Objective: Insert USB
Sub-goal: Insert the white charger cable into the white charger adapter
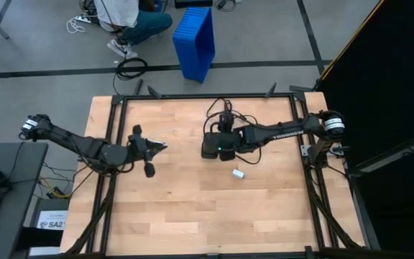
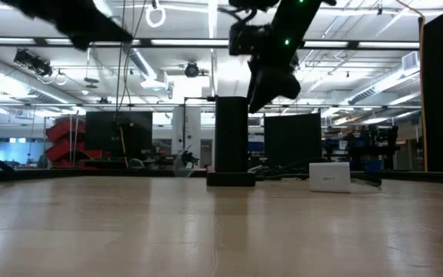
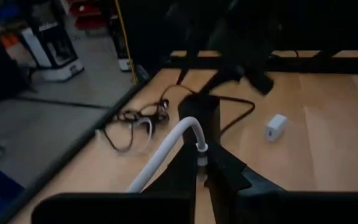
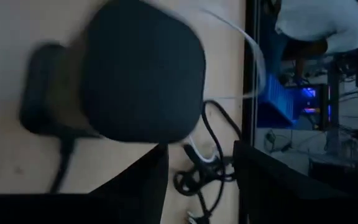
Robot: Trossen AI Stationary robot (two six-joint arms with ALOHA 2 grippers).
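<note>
The USB is a thin white cable [image 3: 166, 151], and my left gripper [image 3: 202, 169] is shut on its plug end above the left middle of the table [image 1: 157, 147]. An upright black box [image 3: 207, 113] stands on its base [image 2: 231, 179] at the table's middle, with a black cord leading away from it. My right gripper [image 4: 201, 163] hovers open just above the box's top [image 4: 142, 81], fingers slanting down, and touches nothing. In the low view it hangs above and to the right of the box [image 2: 258, 96]. My left gripper pinches the white cable's plug end [image 3: 201, 149] between its two fingers. The fingers point nearly level toward the table's right. The cable arches up out of the fingers and trails back past the gripper, clear of the table. The plug's tip is hidden between the fingers.
A small white adapter block [image 1: 238, 173] lies on the wood right of the box. Tangled black and white cords [image 3: 135, 121] lie by the table's far edge [image 1: 225, 111]. A blue bin [image 1: 196, 39] and a seated person [image 1: 131, 21] are on the floor beyond the table.
</note>
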